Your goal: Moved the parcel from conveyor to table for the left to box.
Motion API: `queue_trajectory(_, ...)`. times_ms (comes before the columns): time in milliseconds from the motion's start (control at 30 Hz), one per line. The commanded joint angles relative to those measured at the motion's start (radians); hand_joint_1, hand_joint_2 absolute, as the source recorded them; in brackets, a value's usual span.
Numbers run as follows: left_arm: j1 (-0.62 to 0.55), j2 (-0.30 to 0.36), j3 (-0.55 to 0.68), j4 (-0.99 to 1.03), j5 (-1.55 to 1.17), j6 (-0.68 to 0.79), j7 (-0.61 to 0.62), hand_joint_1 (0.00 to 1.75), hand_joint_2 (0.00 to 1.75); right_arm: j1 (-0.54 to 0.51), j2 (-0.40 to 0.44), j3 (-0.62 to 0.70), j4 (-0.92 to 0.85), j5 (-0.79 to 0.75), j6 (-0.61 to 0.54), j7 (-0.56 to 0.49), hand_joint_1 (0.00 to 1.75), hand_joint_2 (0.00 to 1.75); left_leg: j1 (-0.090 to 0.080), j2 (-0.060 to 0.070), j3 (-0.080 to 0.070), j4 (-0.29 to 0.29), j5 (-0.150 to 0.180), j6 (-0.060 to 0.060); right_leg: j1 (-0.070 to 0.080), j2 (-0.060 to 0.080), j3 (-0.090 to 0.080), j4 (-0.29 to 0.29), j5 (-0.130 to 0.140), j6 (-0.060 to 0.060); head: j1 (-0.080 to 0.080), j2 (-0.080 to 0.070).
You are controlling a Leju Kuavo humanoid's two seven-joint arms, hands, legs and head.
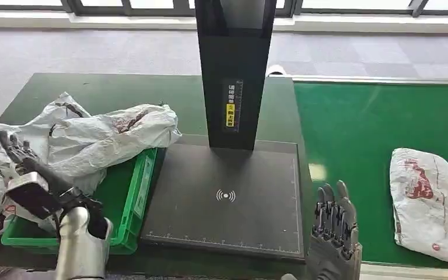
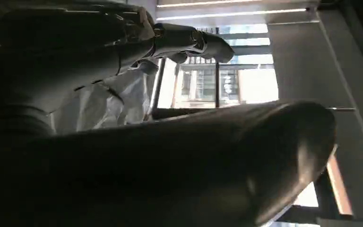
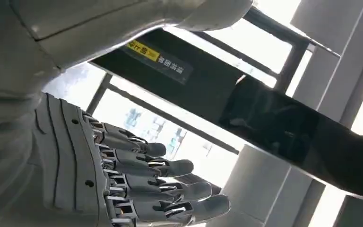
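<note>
From your head view, the parcel [image 1: 426, 204], a white plastic mailer with red print, lies flat on the green conveyor [image 1: 356, 134] at about 3 o'clock, well apart from both hands. Your right robot hand [image 1: 333, 224] stands at roughly 5 o'clock, just beside the near right corner of the dark scanner pad [image 1: 227, 198]; its fingers are straight, slightly apart and pointing up, holding nothing. The right wrist view shows the same thing: right robot hand [image 3: 123, 170] with fingers extended and empty, and the black scanner post [image 3: 227, 94] with its yellow label crossing behind it. Your left robot hand [image 1: 20, 160] sits at about 8 o'clock, raised over the green crate [image 1: 137, 192], fingers spread and pointing away from you, with nothing gripped; it is close to the crumpled white bags [image 1: 102, 137] heaped in and over the crate, though you cannot tell whether it touches them. The left wrist view is dark and close, with the left robot hand [image 2: 184, 40] showing as a fingertip against bright windows and a patch of white bag [image 2: 108, 101] behind. The black scanner post [image 1: 233, 70] rises at 12 o'clock from the pad, which lies on the green worktop [image 1: 93, 90] between crate and conveyor.
</note>
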Motion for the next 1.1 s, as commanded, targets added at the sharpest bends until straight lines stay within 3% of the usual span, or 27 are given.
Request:
queue_trajectory(33,0.227,0.091,-0.35,-0.279,0.098,-0.237,-0.031,0.0,0.0,0.15,0.125,-0.425,0.274,0.046,0.004,0.003,0.0,1.75,0.001,-0.007,0.0,-0.003,0.001,0.001,0.001,-0.007,0.004,-0.004,0.0,0.001,0.0,0.0)
queue_trajectory(100,0.262,0.105,-0.386,-0.277,0.08,-0.294,-0.031,0.0,0.0,0.182,0.161,-0.556,0.32,0.11,0.004,0.014,0.0,1.75,0.001,-0.008,0.003,-0.005,0.002,0.001,0.001,-0.008,0.007,-0.007,-0.001,0.0,0.0,0.0)
queue_trajectory(133,0.282,0.117,-0.41,-0.275,0.053,-0.334,-0.031,0.0,0.0,0.182,0.199,-0.655,0.364,0.176,0.004,0.07,0.0,1.75,0.0,-0.007,0.002,-0.004,0.001,0.001,0.0,-0.007,0.006,-0.005,-0.001,0.001,0.0,0.0)
queue_trajectory(267,0.331,0.125,-0.462,-0.318,-0.09,-0.316,-0.031,0.0,0.0,0.109,0.281,-0.926,0.544,0.439,0.088,0.198,0.0,1.75,0.0,-0.006,0.0,-0.003,0.0,0.001,0.0,-0.005,0.004,-0.005,-0.001,0.001,0.0,0.0)
queue_trajectory(300,0.347,0.126,-0.467,-0.327,-0.078,-0.332,-0.031,0.0,0.0,0.065,0.288,-0.984,0.607,0.474,0.105,0.189,0.0,1.75,0.0,-0.006,0.001,-0.004,0.001,0.001,0.0,-0.005,0.004,-0.006,0.0,0.0,0.0,0.0)
queue_trajectory(567,0.363,0.126,-0.434,-0.398,-0.02,-0.377,-0.031,0.0,0.0,-0.118,0.236,-1.133,0.86,0.66,0.102,0.27,0.0,1.75,0.0,-0.002,0.001,-0.003,0.001,0.001,0.0,-0.002,0.003,-0.005,0.001,0.0,0.0,0.0)
queue_trajectory(633,0.363,0.126,-0.434,-0.398,-0.02,-0.377,-0.031,0.0,0.0,-0.118,0.236,-1.133,0.86,0.66,0.102,0.27,0.0,1.75,0.0,-0.005,0.0,-0.003,0.001,0.002,0.0,-0.005,0.004,-0.005,0.001,0.001,0.0,0.0)
queue_trajectory(667,0.351,0.125,-0.43,-0.386,-0.018,-0.392,-0.031,0.0,0.0,-0.146,0.222,-1.154,0.915,0.663,0.1,0.27,0.0,0.0,0.0,-0.005,0.0,-0.004,0.001,0.002,0.001,-0.005,0.004,-0.006,0.001,0.001,0.0,0.0)
queue_trajectory(800,0.336,0.128,-0.432,-0.381,-0.039,-0.381,-0.031,0.0,0.0,-0.187,0.193,-1.17,1.012,0.707,0.089,0.286,0.0,0.0,0.0,-0.005,0.0,-0.001,0.0,0.002,0.0,-0.004,0.004,-0.003,-0.001,0.001,0.0,0.0)
queue_trajectory(833,0.336,0.128,-0.432,-0.381,-0.039,-0.381,-0.031,0.0,0.0,-0.187,0.193,-1.17,1.012,0.707,0.089,0.286,0.0,1.75,0.0,-0.005,0.0,-0.003,0.001,0.002,0.0,-0.004,0.004,-0.005,0.001,0.001,0.0,0.0)
queue_trajectory(933,0.31,0.133,-0.436,-0.368,-0.054,-0.354,-0.031,0.0,0.0,-0.307,0.133,-1.17,1.244,0.764,0.075,0.325,0.0,1.75,0.0,-0.005,0.0,-0.003,0.002,0.002,0.0,-0.005,0.004,-0.006,0.001,0.001,0.0,0.0)
queue_trajectory(1100,0.329,0.14,-0.444,-0.392,-0.056,-0.327,-0.031,0.0,0.0,-0.41,0.108,-1.136,1.389,0.826,0.078,0.376,0.0,1.75,0.0,-0.002,0.0,-0.001,0.0,0.002,0.0,-0.001,0.002,-0.003,0.001,0.002,0.0,0.0)
